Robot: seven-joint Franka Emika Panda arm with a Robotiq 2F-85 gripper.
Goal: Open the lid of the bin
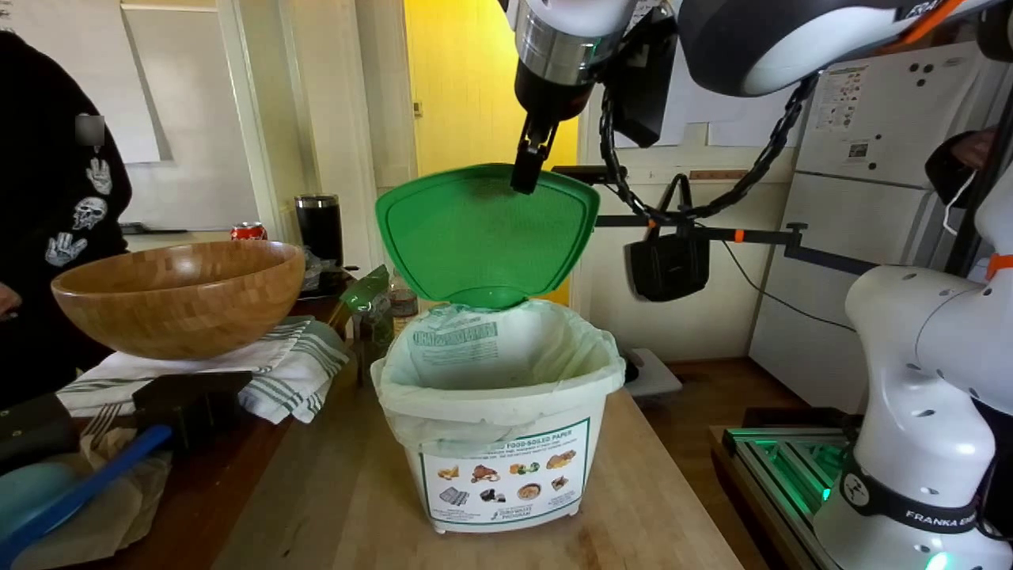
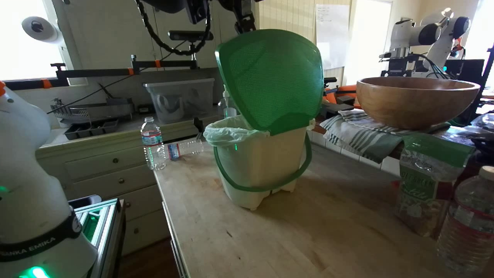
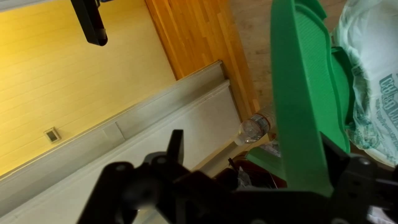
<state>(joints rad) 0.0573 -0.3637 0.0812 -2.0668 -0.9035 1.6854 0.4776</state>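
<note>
The bright green lid [image 1: 475,229] stands raised at the back of the white bin [image 1: 506,483], whose mouth is uncovered and lined with a pale green bag. In an exterior view the lid [image 2: 274,81] shows its back, and it hides the ends of my fingers. My gripper [image 1: 529,162] is at the lid's top edge, one finger in front of its inner face. In the wrist view my gripper [image 3: 251,138] is wide open. The lid's rim [image 3: 298,124] lies between the fingers, close to the right one and well apart from the left one.
A wooden bowl [image 1: 182,297] sits on a striped towel [image 1: 301,364] beside the bin. Water bottles [image 2: 152,144] stand on the wooden table [image 2: 308,231], with a green bag of food [image 2: 428,185]. A black bar [image 1: 728,234] runs behind the bin.
</note>
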